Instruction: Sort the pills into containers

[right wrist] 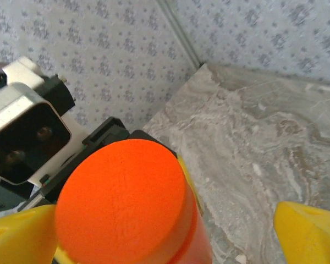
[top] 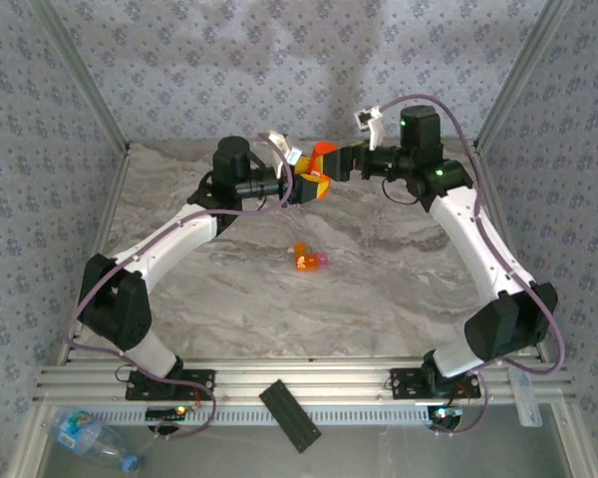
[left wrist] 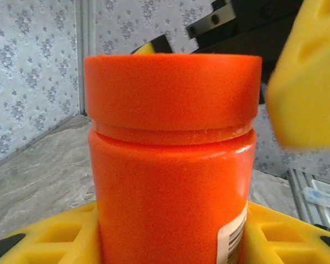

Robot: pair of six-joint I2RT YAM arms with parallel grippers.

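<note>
Orange pill bottle (left wrist: 170,181) sits clamped in the left end effector (top: 309,185) above the tabletop's (top: 399,259) far side, cap (right wrist: 121,203) on, the right end effector's (right wrist: 162,234) fingers (right wrist: 311,234) spread wide around that cap; uncapping seems in hand, next needing a closing, twisting grip.

surface: grey marbled table (top: 379,269) | on it: small orange compartment (top: 303,261) with pink piece (top: 322,260), mid-table

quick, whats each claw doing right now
left claw: closed on the orange pill bottle
right claw: open, fingers wide on either side of the bottle's cap
</note>
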